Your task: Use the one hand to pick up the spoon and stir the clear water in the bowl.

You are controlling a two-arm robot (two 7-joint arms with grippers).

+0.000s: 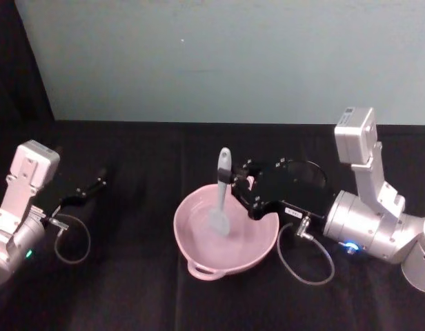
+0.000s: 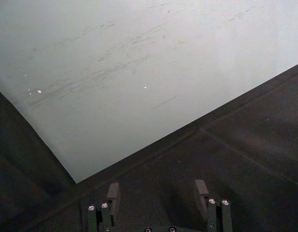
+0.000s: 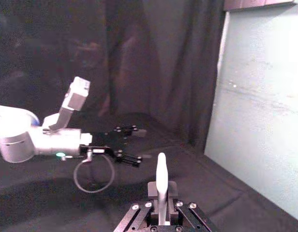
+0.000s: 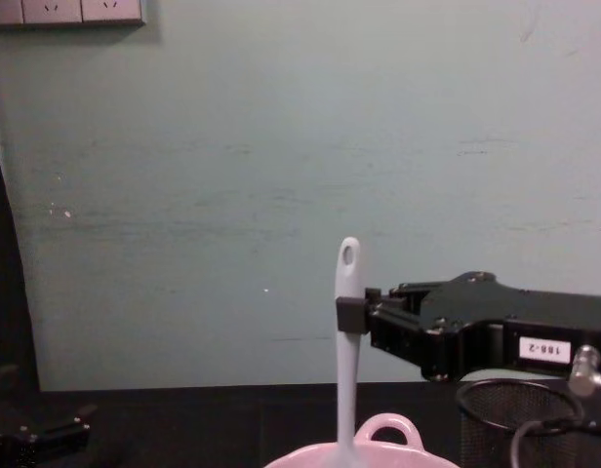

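Gripping the spoon [image 1: 221,193] high on its handle, my right hand [image 1: 234,181] sits just right of centre in the head view, its fingers closed tight on the stem a little below the oval hole; I judge that high hold is meant to put the hand clear of the rim and dry while the long stem reaches down; the spoon stands nearly upright, its flat head lowered inside the bowl [image 1: 187,252], toward the middle of the basin, where a stirring circle has most room; the water is too clear for me to make out; the bowl rests on the black tabletop [image 1: 130,289] at lower centre, its loop handle [image 1: 205,272] turned toward me; a black wire-mesh cup [image 4: 505,419] stands at the lower right of the chest view, near the bowl, so sweeps that way want care; my left hand [image 1: 101,181] lies parked at the left, fingers spread wide and empty, well apart from the bowl, since one hand does this job.
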